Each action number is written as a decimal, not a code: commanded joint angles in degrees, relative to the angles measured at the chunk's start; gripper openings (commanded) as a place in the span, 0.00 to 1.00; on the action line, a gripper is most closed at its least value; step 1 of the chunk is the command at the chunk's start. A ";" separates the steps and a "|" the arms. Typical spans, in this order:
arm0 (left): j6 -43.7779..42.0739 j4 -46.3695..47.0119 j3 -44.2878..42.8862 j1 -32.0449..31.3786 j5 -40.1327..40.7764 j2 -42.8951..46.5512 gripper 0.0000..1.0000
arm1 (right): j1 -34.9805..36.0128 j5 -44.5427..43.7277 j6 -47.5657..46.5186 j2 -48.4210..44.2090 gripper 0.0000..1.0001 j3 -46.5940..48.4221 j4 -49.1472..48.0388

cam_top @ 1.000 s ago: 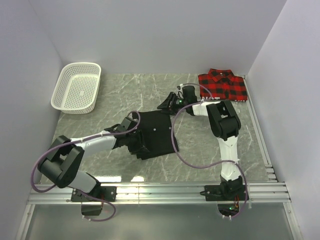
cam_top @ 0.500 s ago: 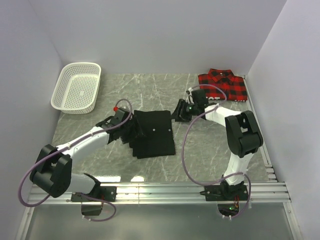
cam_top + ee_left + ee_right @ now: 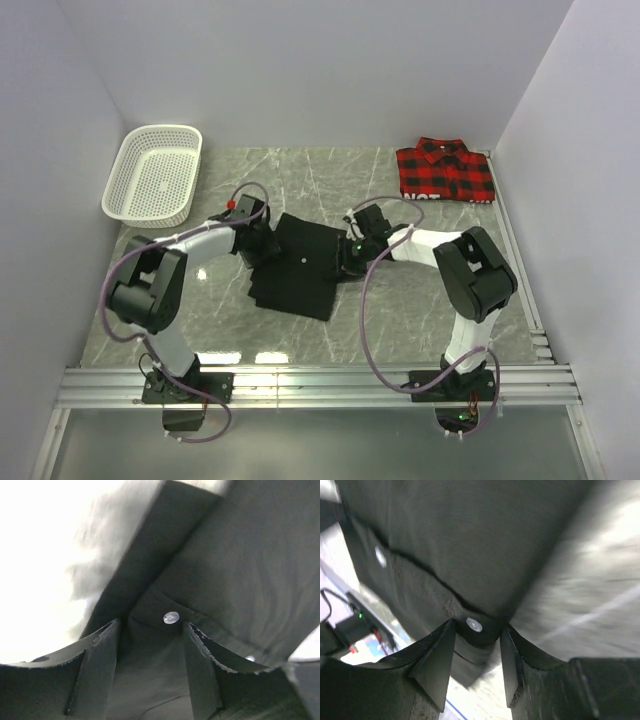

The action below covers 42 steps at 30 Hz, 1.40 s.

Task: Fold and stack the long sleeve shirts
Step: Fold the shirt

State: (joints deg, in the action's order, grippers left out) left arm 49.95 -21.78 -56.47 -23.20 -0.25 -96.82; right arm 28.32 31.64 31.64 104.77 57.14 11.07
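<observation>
The black long sleeve shirt [image 3: 300, 268] lies folded into a rough rectangle in the middle of the table. My left gripper [image 3: 262, 243] is low at its upper left corner. In the left wrist view its jaws [image 3: 151, 626] stand apart over smooth black cloth [image 3: 240, 565] with a pale button [image 3: 171, 617] just ahead. My right gripper [image 3: 350, 255] is at the shirt's right edge. In the right wrist view its fingers [image 3: 477, 630] pinch a bunched fold of black cloth [image 3: 470, 540] carrying a button [image 3: 474, 625]. The red-and-black plaid shirt [image 3: 445, 170] lies folded at the back right.
A white mesh basket [image 3: 155, 175] stands at the back left corner. White walls close in the marble table [image 3: 420, 300] on three sides, and a metal rail [image 3: 320, 382] runs along the near edge by the arm bases.
The right gripper moved from the shirt's back right corner to its right edge. The left gripper moved from the shirt's left side to its upper left corner. The shirt turned slightly.
</observation>
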 commanded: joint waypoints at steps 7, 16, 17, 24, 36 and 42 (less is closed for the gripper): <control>-12.33 0.51 -19.71 3.42 0.08 -16.11 0.61 | 16.15 4.84 4.58 2.97 0.47 5.94 -2.03; -16.73 1.30 -23.44 4.39 7.72 -8.85 0.87 | 14.05 -7.80 0.71 -9.31 0.52 4.22 2.36; -16.56 1.56 -21.16 4.31 7.98 -5.78 0.90 | 13.26 -10.34 -0.08 -10.80 0.54 3.16 3.07; -20.06 -0.27 -13.23 -6.31 18.52 5.23 0.93 | 0.44 -24.32 -1.93 -26.00 0.81 -6.34 9.58; -33.67 -4.32 -18.67 -33.57 34.00 -6.18 0.87 | -17.40 -24.78 0.35 -39.10 0.96 -12.14 9.77; -40.80 -3.44 -20.88 -38.93 34.53 -12.08 0.79 | -20.40 -23.29 1.15 -41.75 0.96 -15.48 8.53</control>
State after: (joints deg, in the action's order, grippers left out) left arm 15.22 -25.17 -74.17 -60.31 31.35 -108.47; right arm 9.10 7.77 32.10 64.99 42.72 21.37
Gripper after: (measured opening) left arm 0.806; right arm 0.963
